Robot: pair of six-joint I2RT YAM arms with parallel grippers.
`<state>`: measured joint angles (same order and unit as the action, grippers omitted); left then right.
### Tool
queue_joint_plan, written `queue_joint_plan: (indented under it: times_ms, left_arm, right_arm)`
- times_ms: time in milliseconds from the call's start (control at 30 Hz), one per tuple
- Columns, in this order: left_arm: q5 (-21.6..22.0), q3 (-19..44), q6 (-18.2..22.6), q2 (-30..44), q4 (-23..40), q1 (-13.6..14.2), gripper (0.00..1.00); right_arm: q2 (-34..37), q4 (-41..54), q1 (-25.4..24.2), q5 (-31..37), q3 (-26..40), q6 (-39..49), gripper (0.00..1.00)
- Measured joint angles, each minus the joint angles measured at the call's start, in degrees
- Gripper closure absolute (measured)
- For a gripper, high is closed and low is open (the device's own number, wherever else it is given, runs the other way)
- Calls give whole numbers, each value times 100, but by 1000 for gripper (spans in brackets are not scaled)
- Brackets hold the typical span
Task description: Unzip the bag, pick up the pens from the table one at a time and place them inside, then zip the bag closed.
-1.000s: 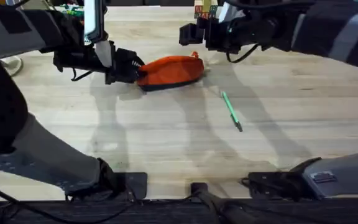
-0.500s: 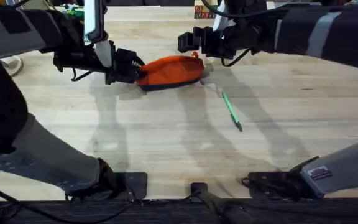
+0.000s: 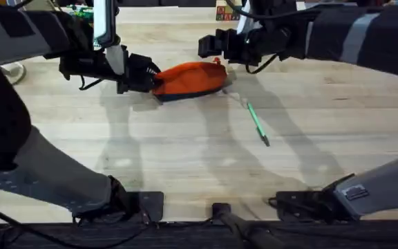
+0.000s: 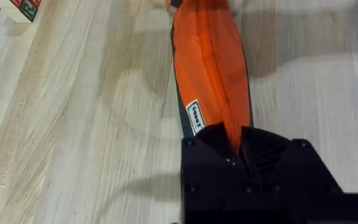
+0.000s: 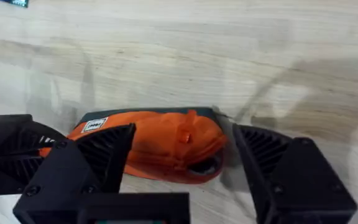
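Fingers (image 4: 238, 146) pinch the bag (image 4: 210, 59); overhead shows the pen (image 3: 257, 124).

The left gripper (image 3: 150, 76) is blocking the bag's (image 3: 188, 78) left end, and the right gripper (image 3: 209, 47) is hanging just above its right end with jaws apart. Bare tabletop (image 3: 185, 159) is lying open all around the pen (image 3: 257, 123), toward the arms' bases.

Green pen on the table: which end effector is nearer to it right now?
Right. The right end effector hovers open over the pouch's zipper end, just beyond the pen. The left end effector clamps the pouch's far end.
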<state>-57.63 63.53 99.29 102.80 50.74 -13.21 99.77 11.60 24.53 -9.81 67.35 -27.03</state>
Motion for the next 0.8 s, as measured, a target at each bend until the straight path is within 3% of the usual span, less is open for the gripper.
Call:
queue_joint_plan:
  times_ms: [400, 500, 800]
  left_arm:
    - [0, 0, 0, 0, 1, 0, 959]
    - [0, 0, 0, 0, 0, 0, 959]
    - [0, 0, 0, 0, 2, 0, 959]
  right_arm:
    - [15, -7, 160, -1, 0, -24, 82]
    - [92, -9, 160, -1, 0, -41, 155]
    - [151, -11, 120, 180, 0, -48, 521]
